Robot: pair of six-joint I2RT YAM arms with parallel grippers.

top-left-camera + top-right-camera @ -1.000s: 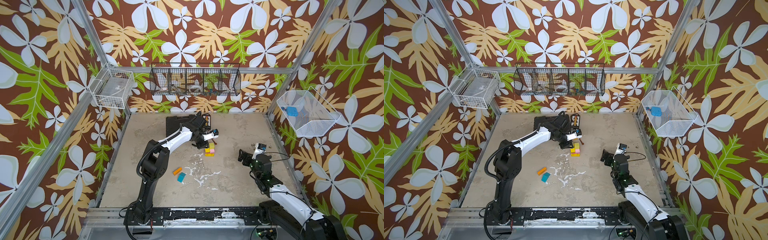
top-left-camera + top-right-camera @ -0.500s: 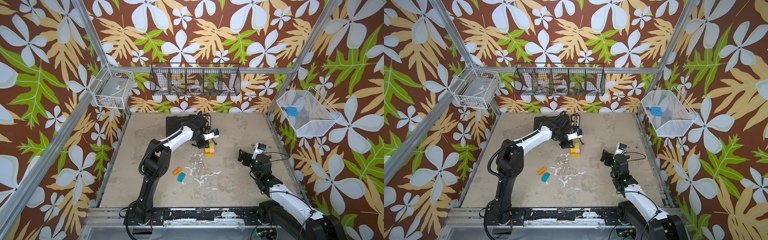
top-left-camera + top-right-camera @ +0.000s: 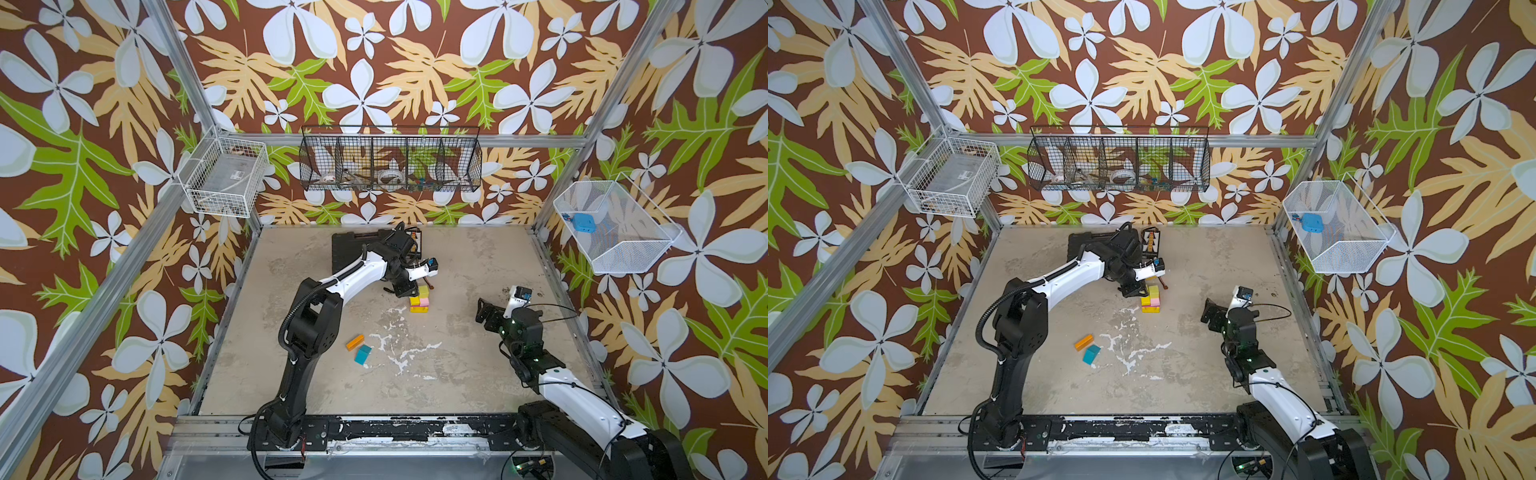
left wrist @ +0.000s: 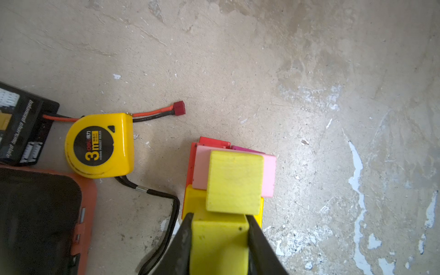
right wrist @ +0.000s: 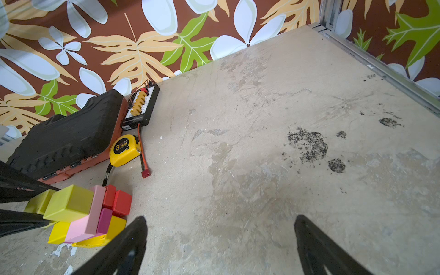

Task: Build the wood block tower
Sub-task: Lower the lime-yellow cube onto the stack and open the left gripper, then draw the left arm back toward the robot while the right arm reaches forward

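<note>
The tower stands at mid-table: yellow base, pink bar, magenta and red blocks, with a yellow cube on top. My left gripper is shut on a yellow block that lies right against that cube at the tower's top. An orange bar and a teal block lie loose nearer the front. My right gripper hangs open over bare table, right of the tower.
A black tool case sits behind the tower. Between them lie a yellow tape measure, a charger board and a red-plugged cable. Wire baskets hang on the walls.
The left arm's elbow has drifted slightly to the right while its gripper stays at the tower with the yellow block. The right arm has not moved.
</note>
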